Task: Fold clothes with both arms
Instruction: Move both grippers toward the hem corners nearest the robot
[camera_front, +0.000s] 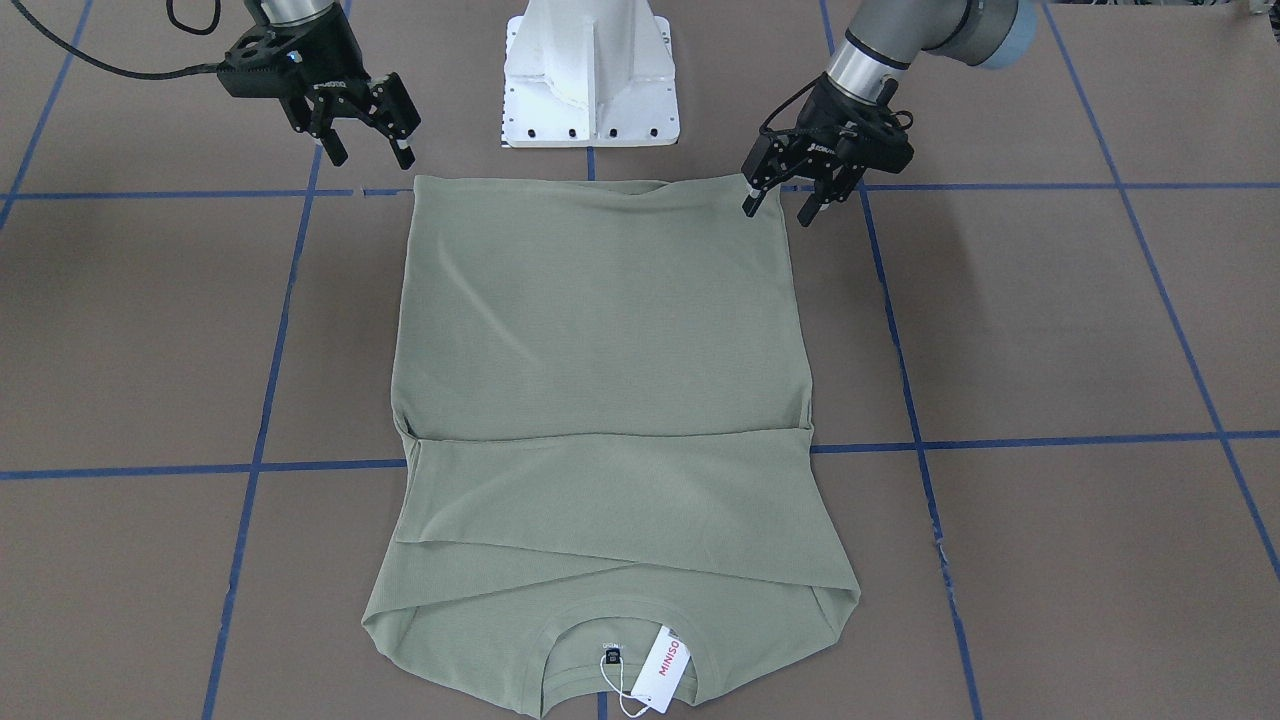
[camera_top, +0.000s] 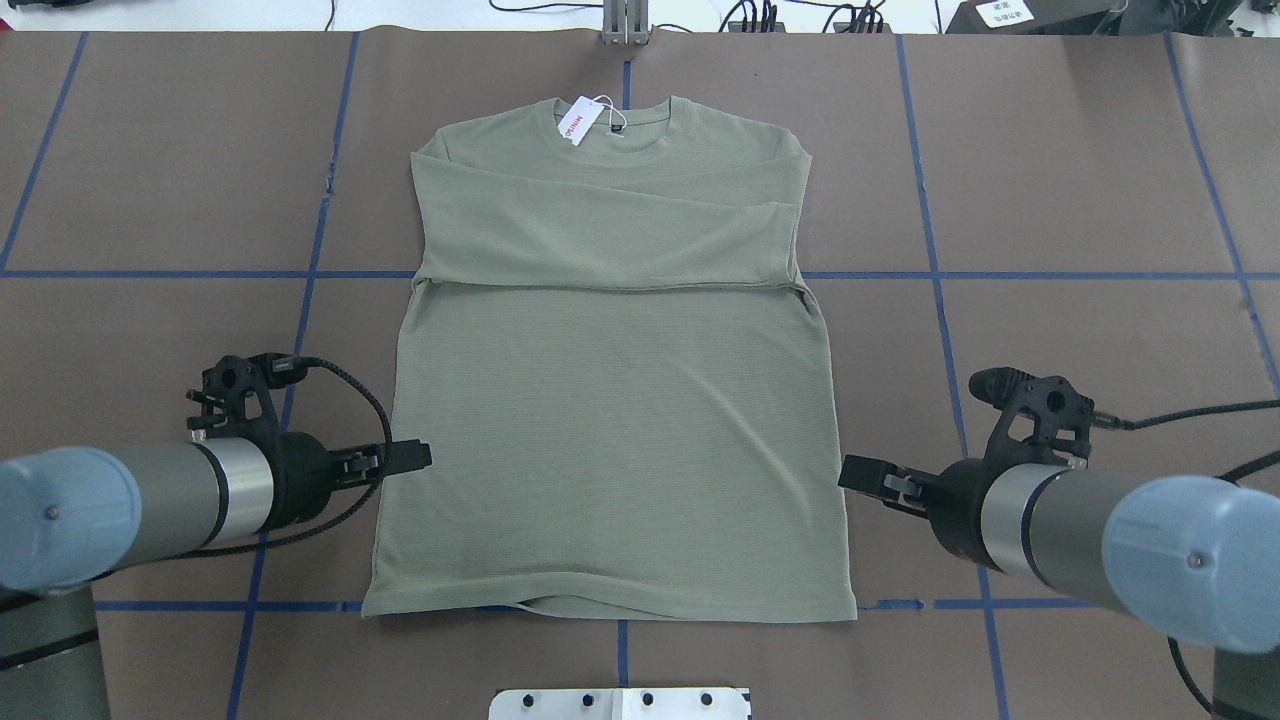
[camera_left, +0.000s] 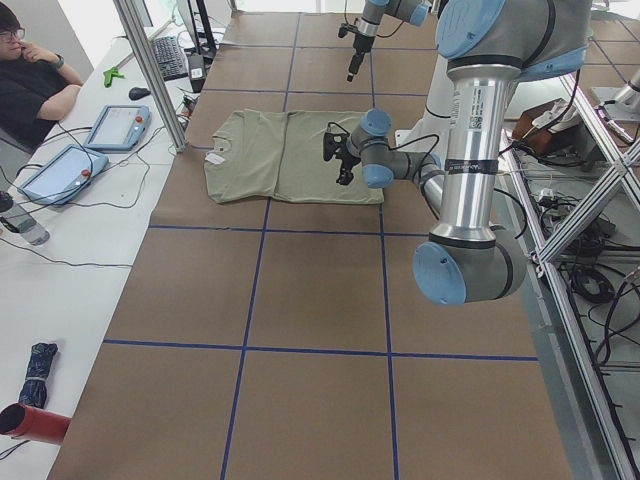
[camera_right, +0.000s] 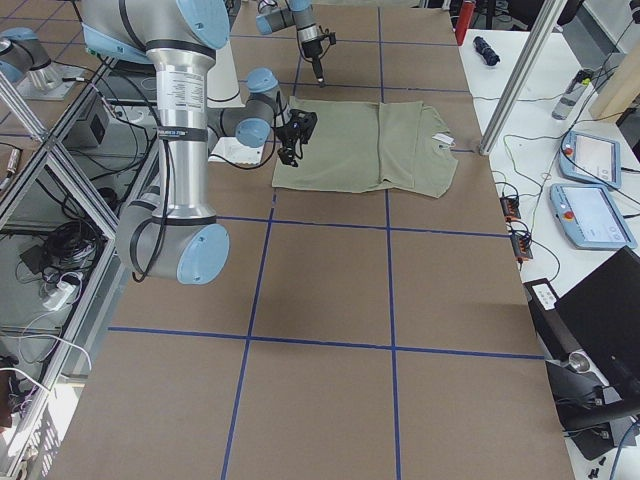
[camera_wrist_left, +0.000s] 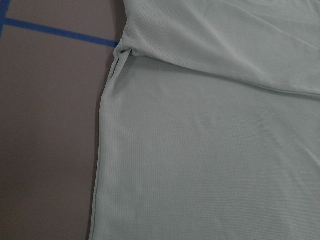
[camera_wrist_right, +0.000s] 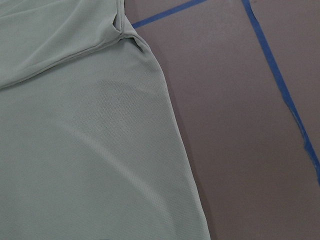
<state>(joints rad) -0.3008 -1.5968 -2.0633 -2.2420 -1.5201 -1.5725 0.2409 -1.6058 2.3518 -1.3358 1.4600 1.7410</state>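
The sage-green shirt (camera_front: 600, 330) lies flat on the brown table, sleeves folded across the chest, collar and white MINISO hang tag (camera_front: 662, 668) on the side away from the robot. It also shows in the overhead view (camera_top: 610, 420). My left gripper (camera_front: 777, 210) is open and empty, just above the shirt's side edge near the hem corner; overhead it is at the shirt's left side (camera_top: 412, 457). My right gripper (camera_front: 371, 157) is open and empty, a little off the opposite hem corner (camera_top: 858, 472). Both wrist views show only shirt fabric (camera_wrist_left: 210, 150) (camera_wrist_right: 85, 150) and table.
The white pedestal base (camera_front: 590, 80) stands just behind the hem. Blue tape lines (camera_front: 1050, 440) grid the brown table. A side table with tablets (camera_left: 115, 125) and a seated operator (camera_left: 30, 80) lies beyond the collar end.
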